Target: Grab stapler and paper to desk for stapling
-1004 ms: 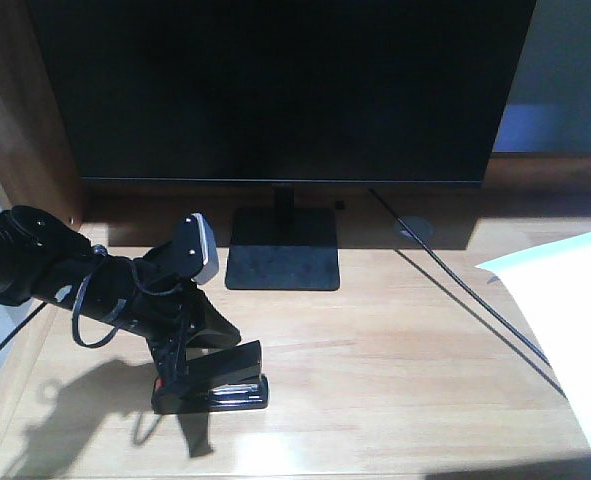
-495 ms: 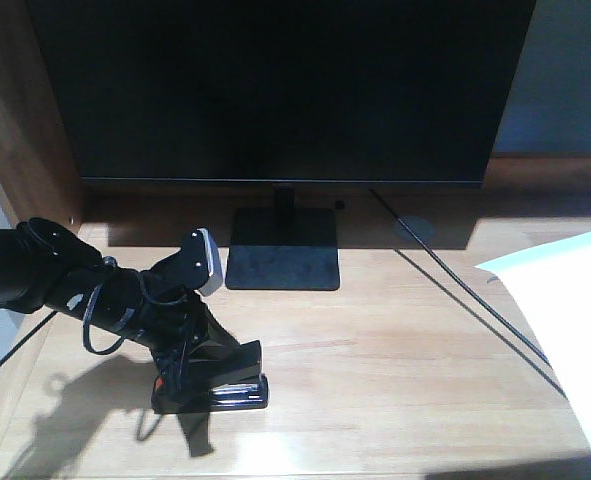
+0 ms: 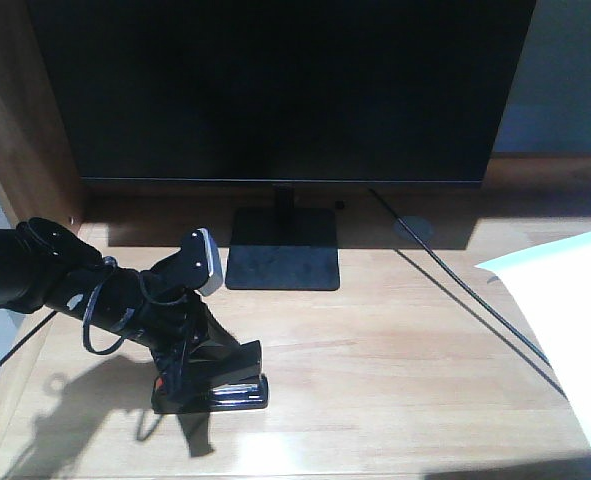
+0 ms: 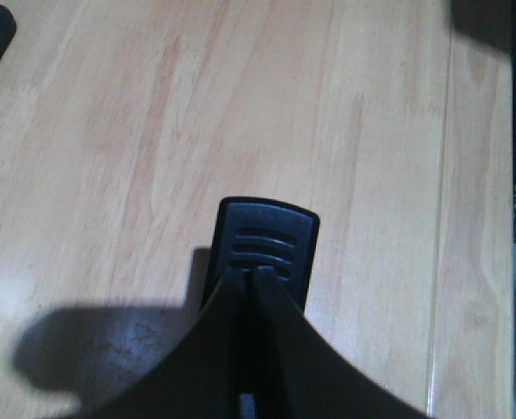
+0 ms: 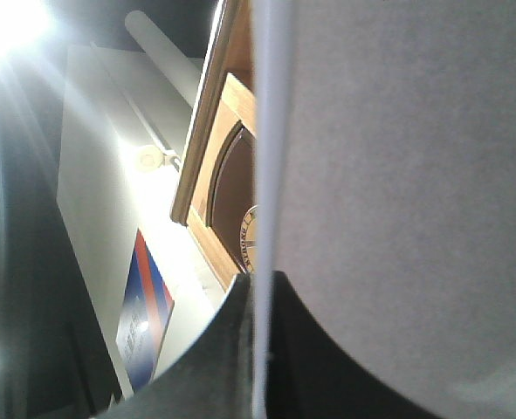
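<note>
front view: the stapler [image 3: 230, 385] sits on the bench [image 3: 395, 380] at front left, just ahead of the monitor stand [image 3: 282, 262], top arm raised. the left end effector [image 3: 187, 362] rests shut on top of it. the paper [image 3: 575, 320] shows at far right.
left wrist view: both fingers rest shut on top of the stapler by its ribbed end.
right wrist view: the right end effector [image 5: 258, 305] clamps the paper's edge.

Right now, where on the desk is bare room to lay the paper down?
The widest bare patch of desk lies between the stapler and the cable, in front of the monitor stand. The left is crowded: the left tool sits on the stapler there. The paper hides the right edge.
</note>
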Available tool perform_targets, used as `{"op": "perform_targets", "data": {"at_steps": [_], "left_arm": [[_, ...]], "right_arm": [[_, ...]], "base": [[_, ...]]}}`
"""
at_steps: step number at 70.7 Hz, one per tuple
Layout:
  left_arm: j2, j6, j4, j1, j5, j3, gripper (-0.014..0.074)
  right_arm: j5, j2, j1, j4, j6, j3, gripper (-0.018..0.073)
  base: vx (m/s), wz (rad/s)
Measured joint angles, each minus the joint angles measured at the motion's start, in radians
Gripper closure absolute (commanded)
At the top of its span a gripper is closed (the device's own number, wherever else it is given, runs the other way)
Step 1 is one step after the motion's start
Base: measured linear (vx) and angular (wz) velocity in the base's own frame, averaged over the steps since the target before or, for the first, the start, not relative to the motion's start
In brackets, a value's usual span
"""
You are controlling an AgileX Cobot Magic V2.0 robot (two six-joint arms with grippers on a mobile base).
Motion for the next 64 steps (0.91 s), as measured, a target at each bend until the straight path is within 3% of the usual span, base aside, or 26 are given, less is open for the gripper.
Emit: {"op": "perform_targets", "data": {"at_steps": [64], "left_arm": [[0.000,0.000,0.000,0.000,0.000,0.000,0.0604]], "right_arm": [[0.024,0.003,0.000,0.003,0.034,0.000,0.0564]], "base": [[0.00,0.00]]}}
